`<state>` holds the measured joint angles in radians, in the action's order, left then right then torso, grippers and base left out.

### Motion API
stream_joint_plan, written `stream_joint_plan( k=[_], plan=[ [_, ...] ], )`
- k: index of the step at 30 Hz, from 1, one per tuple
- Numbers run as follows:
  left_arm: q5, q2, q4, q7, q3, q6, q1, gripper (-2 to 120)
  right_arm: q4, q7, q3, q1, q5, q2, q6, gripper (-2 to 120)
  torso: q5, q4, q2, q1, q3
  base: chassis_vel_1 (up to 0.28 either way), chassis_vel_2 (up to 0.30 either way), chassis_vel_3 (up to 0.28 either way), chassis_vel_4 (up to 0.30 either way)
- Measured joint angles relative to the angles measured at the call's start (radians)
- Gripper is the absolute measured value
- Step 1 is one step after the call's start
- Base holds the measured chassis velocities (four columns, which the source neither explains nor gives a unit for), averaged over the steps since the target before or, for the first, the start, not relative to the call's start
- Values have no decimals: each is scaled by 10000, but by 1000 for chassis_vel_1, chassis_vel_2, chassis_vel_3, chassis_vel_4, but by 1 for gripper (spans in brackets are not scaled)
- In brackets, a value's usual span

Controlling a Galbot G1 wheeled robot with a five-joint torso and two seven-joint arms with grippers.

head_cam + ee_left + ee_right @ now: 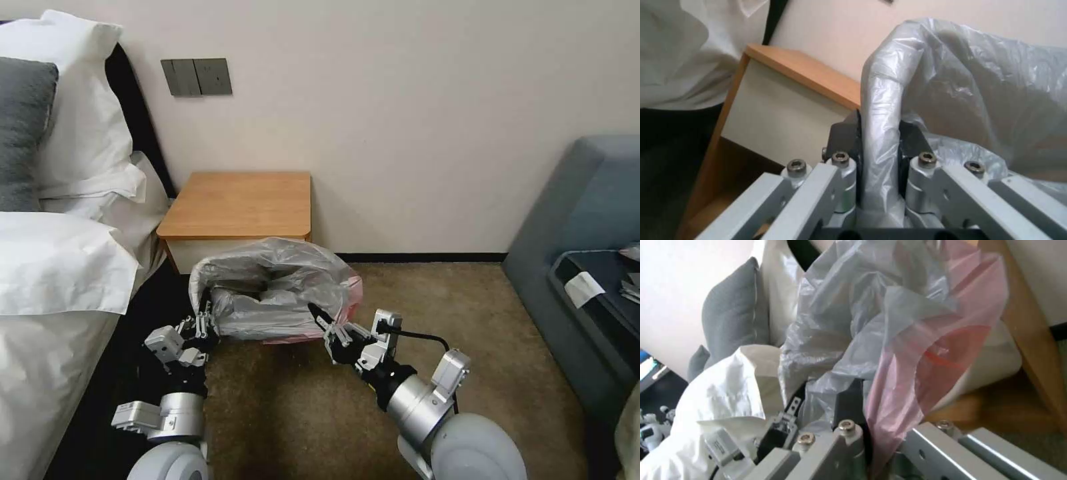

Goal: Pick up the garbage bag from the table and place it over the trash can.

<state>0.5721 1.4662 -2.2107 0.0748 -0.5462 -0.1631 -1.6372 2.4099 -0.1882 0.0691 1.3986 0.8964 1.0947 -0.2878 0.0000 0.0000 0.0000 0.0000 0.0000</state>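
Garbage bag (277,287) is off the worktop (240,203) and hangs low in front of its white drawer face, mouth stretched between both arms and held in the air; the drawer face shows through the pink film in the right wrist view. Worktop sits at 12 o'clock from the bag; bed (60,267) at 9 o'clock; blue sofa (587,220) at 3 o'clock. Left hand (202,320) sits at the bag's 8 o'clock corner, fingers pressed together on a vertical fold of grey film (880,133), pinch clean and deep between the pads. Right hand (320,320) is at the bag's 5 o'clock corner, pinching the pink-red edge (898,396), film bunched over one dark finger (849,403). Judgement: step in hand is spreading the bag mouth in the air; neither side is hooked over a rim. To do it well: keep both pinches firm, hold the mouth taut by keeping the hands apart along the 9–3 line, lower both together and evenly so the edge rolls below the rim on both corners. Risk: thin film tears if pulled too wide, or slips and collapses if one hand loosens first.
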Motion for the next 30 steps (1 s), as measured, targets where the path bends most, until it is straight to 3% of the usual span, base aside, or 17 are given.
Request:
stream_joint_plan(
  k=[15,20,30],
  plan=[
    [1164,-19,-490,868,-122,780,58,9,-32,288,234,360,-337,-109,125,0,0,0,0,0,0,0,0,0,0],
    [1720,-54,-954,1219,-106,1462,-53,9,-366,438,505,215,-493,-108,268,0,0,0,0,0,0,0,0,0,0],
    [2573,-106,-1647,1308,-160,2847,-231,9,-1098,805,1014,41,-984,-293,511,0,-1,0,0,0,0,0,0,0,0]
  ],
)
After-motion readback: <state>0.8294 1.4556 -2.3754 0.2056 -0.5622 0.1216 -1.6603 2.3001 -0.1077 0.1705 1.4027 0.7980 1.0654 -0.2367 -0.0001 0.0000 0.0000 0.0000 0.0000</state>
